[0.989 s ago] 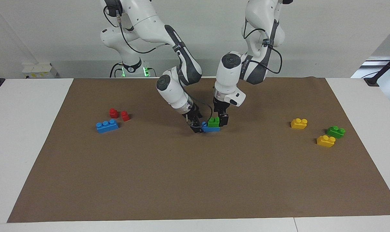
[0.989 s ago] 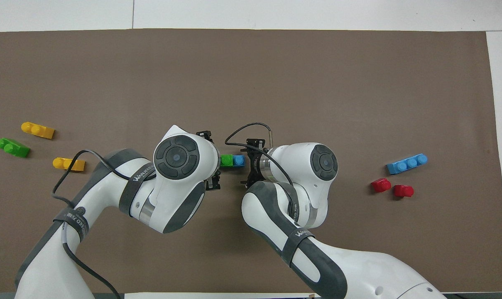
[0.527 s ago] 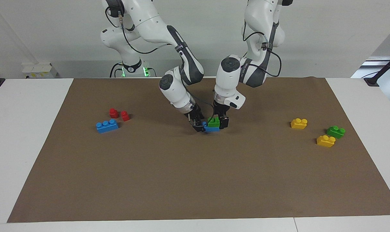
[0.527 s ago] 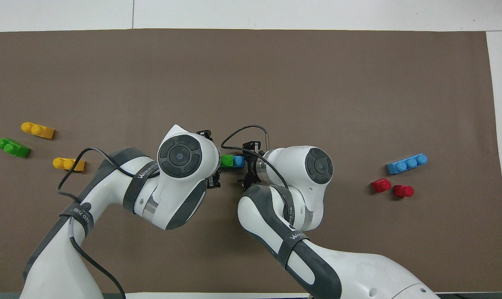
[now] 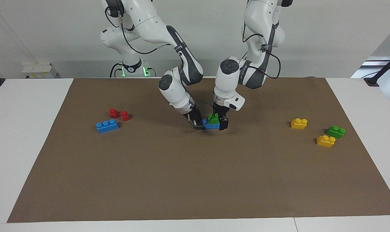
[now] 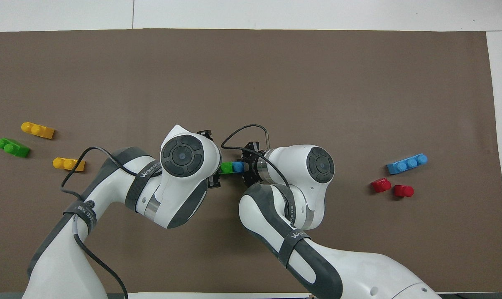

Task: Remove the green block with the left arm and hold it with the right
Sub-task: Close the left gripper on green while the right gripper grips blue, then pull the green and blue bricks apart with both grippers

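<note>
green block [image 5: 213, 118]: it sits on top of the blue brick [image 5: 211, 125], at the middle of the brown mat [image 5: 195, 180]. In the overhead view only a small part of it shows, between the two wrists.
blue brick: under the green block, with one stud free at the end toward the right gripper. It looks a little lifted off the mat, but I cannot tell for sure.
right gripper [image 5: 198, 125]: it comes in tilted from the right arm's end and is closed on the free end of the blue brick, beside the green block.
left gripper [image 5: 221, 121]: it points straight down at the green block. The fingers stand apart, one at each side of the block; one dark finger [image 5: 223, 124] shows in front, at the end of the blue brick. I cannot tell if they press on the block.
second green brick [image 5: 335, 131]: on the mat, well apart from the left gripper, toward the left arm's end.
yellow bricks: two, one [image 5: 299, 123] and one [image 5: 325, 141], near the second green brick, none touching.
second blue brick [image 5: 107, 125]: well apart from the right gripper, toward the right arm's end.
red bricks: two small ones, [image 5: 113, 112] and [image 5: 125, 115], just beside the second blue brick, nearer to the robots than it.
</note>
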### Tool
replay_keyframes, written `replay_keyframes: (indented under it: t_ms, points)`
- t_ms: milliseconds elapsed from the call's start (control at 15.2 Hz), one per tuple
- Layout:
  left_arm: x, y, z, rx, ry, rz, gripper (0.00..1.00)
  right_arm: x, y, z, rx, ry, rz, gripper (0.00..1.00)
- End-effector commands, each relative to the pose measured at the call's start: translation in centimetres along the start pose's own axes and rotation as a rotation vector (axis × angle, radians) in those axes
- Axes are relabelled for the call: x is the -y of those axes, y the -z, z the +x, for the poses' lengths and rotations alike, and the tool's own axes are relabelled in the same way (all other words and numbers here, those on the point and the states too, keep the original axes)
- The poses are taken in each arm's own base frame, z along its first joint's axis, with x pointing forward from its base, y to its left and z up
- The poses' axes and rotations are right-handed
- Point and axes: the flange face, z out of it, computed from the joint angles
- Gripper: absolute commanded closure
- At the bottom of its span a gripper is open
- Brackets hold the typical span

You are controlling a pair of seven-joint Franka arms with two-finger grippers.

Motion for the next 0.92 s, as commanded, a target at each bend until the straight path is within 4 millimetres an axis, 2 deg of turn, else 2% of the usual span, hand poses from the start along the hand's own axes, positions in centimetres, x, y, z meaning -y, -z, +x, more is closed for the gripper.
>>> replay_keyframes:
  t_ms: [0, 66, 198, 264, 593, 857]
  points:
    - [-0.1, -0.2, 0.2, -0.016, -0.006, -0.028, 0.06, 0.1, -0.2, 0.5, 0.012, 0.007, 0.011, 1.0]
    - [-0.1, -0.2, 0.2, -0.018, -0.011, -0.029, 0.17, 0.1, -0.2, 0.5, 0.013, 0.005, 0.011, 1.0]
    - [0.0, -0.1, 0.0, -0.019, -0.023, -0.029, 0.82, 0.1, -0.1, 0.4, 0.013, 0.01, 0.015, 1.0]
    - [0.0, 0.0, 0.0, -0.017, -0.023, -0.031, 1.0, 0.0, -0.2, 0.2, 0.013, 0.017, 0.016, 1.0]
    - [-0.2, 1.7, -0.2, -0.004, -0.032, -0.047, 1.0, 0.0, -0.2, 0.2, 0.013, 0.017, 0.014, 1.0]
    - [-2.0, 6.8, 1.3, -0.003, -0.007, -0.063, 1.0, 0.0, -0.2, 0.3, 0.013, 0.015, 0.015, 1.0]
